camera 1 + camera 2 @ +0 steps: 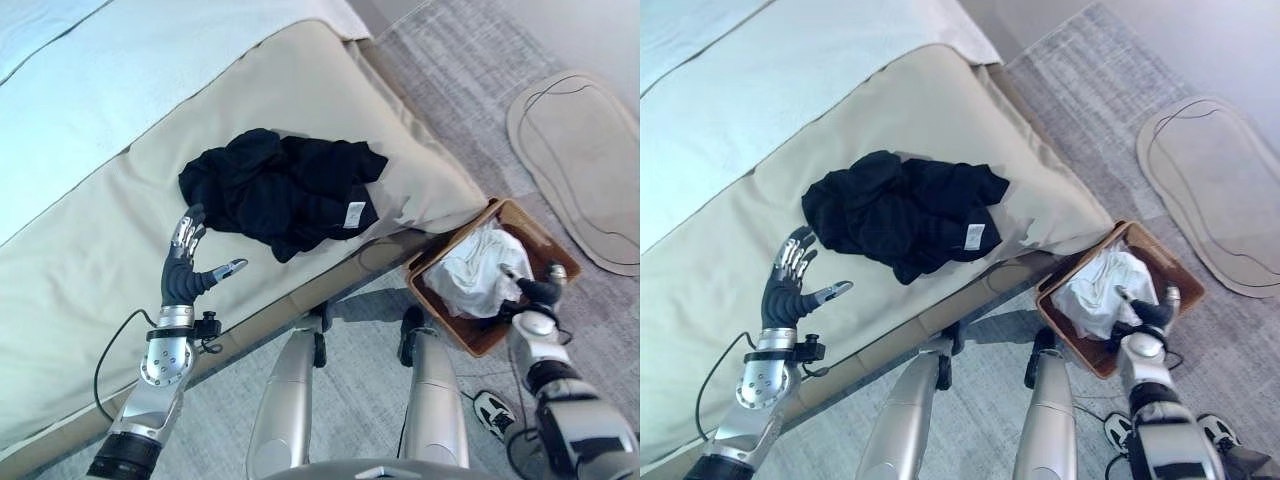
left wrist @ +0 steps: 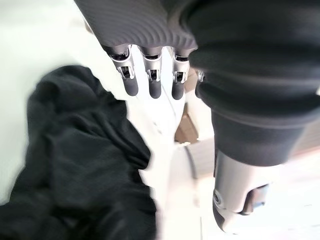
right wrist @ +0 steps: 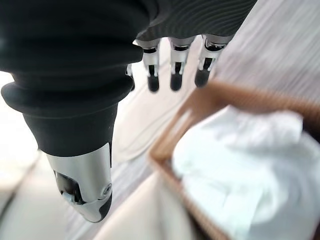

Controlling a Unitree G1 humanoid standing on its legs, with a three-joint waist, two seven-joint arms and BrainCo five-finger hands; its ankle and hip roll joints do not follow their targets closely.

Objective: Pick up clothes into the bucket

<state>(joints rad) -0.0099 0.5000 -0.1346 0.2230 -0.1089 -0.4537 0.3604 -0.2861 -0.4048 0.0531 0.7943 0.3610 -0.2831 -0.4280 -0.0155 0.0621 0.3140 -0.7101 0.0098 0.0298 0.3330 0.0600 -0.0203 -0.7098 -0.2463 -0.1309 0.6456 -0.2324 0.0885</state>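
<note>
1. Bed (image 1: 120, 150): the largest item and the landmark here. A beige cover lies over its near part, with a pale white-blue sheet further up. It runs on a slant, its near corner pointing toward the basket.
2. Floor (image 1: 450, 90): grey carpet with a fine stripe, beyond and below the bed's edge.
3. Mat (image 1: 580, 150): pale, oval, on the floor well apart from the bed, past the basket.
4. Black clothes (image 1: 285, 195): a crumpled heap on the bed's beige cover, near its edge, a small white label showing. Not yet picked up; judged to be the part of the task that is left.
5. Basket (image 1: 520, 215): brown, rectangular, on the floor just beside the bed's near corner. It serves as the task's bucket.
6. White clothes (image 1: 475, 270): bunched inside the basket. Judged the part of the task already done.
7. Left robot hand (image 1: 188, 268): raised above the bed, near the black clothes but apart from them, fingers straight and spread, thumb out, holding nothing. Its wrist view shows the black heap just past the fingertips.
8. Right robot hand (image 1: 535, 292): above the basket's near rim, off the bed, next to the white clothes. Its wrist view shows straight fingers with nothing in them.
9. Progress, as a judgement: roughly half; one pile is in the basket, one remains on the bed.
</note>
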